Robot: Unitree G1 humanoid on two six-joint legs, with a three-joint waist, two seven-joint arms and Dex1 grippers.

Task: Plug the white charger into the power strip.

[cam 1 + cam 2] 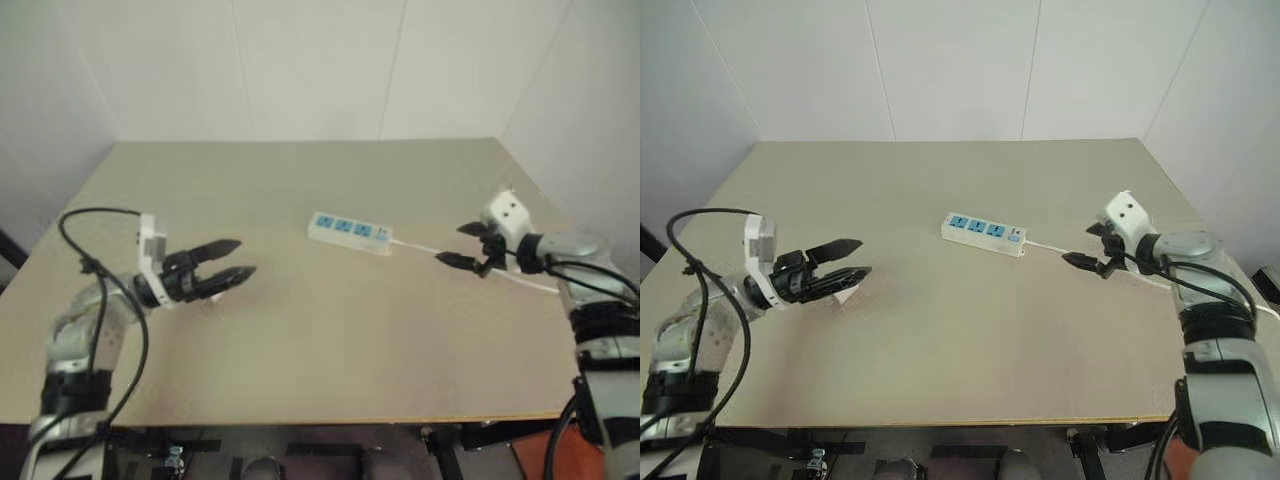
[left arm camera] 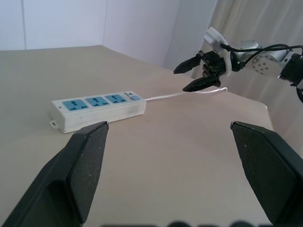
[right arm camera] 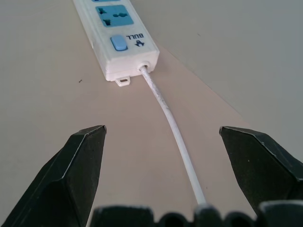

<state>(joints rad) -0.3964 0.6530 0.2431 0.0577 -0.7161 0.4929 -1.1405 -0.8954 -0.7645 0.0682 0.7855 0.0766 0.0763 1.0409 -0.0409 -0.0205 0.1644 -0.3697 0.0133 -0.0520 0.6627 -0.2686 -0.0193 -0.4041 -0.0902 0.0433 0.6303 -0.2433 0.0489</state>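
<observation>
- Left gripper (image 1: 245, 256) is spread wide with nothing in it, hovering well above the left side of the table (image 1: 300, 370). The right gripper (image 1: 450, 243) is the same, wide and empty, parked over the thin white cord (image 3: 170, 123) just past the switch end of the power strip (image 1: 349, 232).
- The strip lies flat mid-table, a bit angled, blue sockets facing up and all free.
- The white charger (image 1: 846, 293) looks like the small white bit peeking out under the left gripper's fingers, well apart from the strip. It's mostly hidden, so there's no telling which way its prongs face.
- Nothing's been picked up yet, so the grab is probably the next step.
- Stuff that could go sideways:
  - The charger is tiny next to those big fingers. Closing off-centre could flick it away or pinch it crooked, and then the prongs won't line up with a socket.
  - Nothing pins the strip down. Pushing a plug in at an angle would likely just slide it across the table, unless the right gripper braces it.
  - The right gripper hangs right over the cord. Snag it and the whole strip swings.
</observation>
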